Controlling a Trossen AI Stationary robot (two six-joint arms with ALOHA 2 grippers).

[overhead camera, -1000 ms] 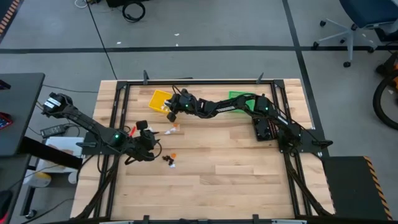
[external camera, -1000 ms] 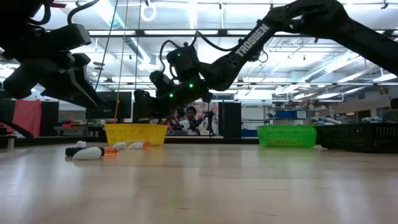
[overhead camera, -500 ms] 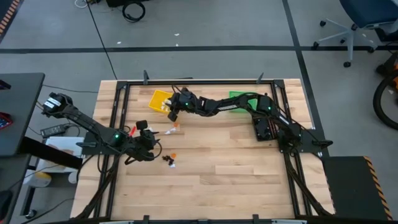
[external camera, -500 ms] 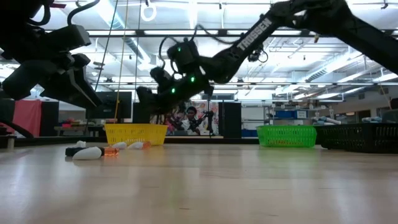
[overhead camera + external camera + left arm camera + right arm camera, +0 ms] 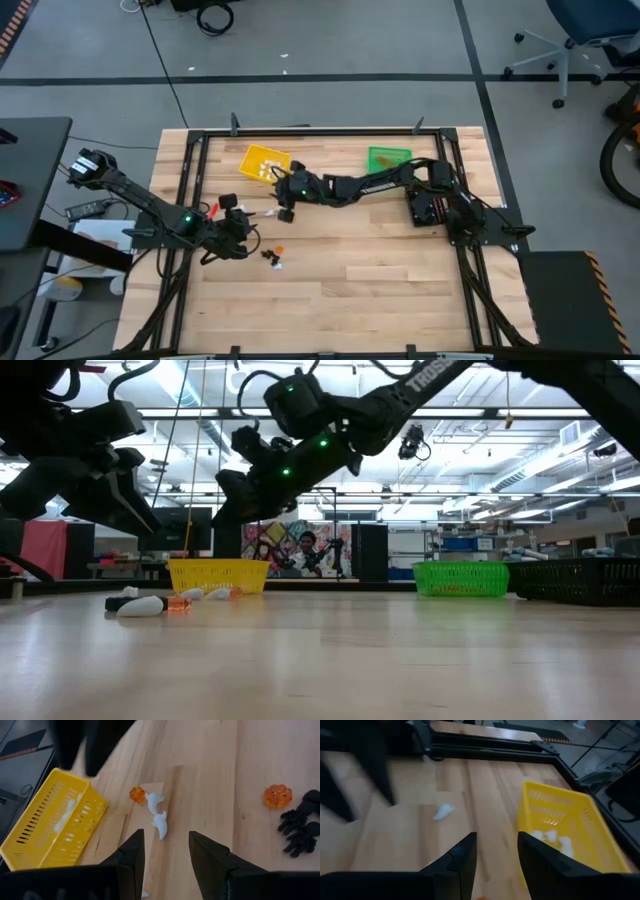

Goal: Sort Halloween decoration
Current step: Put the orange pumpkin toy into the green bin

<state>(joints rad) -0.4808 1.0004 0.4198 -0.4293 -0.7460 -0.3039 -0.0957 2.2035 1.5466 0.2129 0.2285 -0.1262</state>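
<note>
- right gripper (image 5: 285,205), jaws apart and empty, hangs between the yellow bin (image 5: 262,160) and the white trinkets (image 5: 158,812); best to settle squarely over one ghost before closing.
- left gripper (image 5: 240,232) waits parted near the black trinkets (image 5: 300,825) and orange pumpkin (image 5: 278,796).
- yellow bin holds white pieces; green bin (image 5: 388,158) contents unclear.

left pincer (image 5: 165,852) parted, right pincer (image 5: 495,851) parted
</note>
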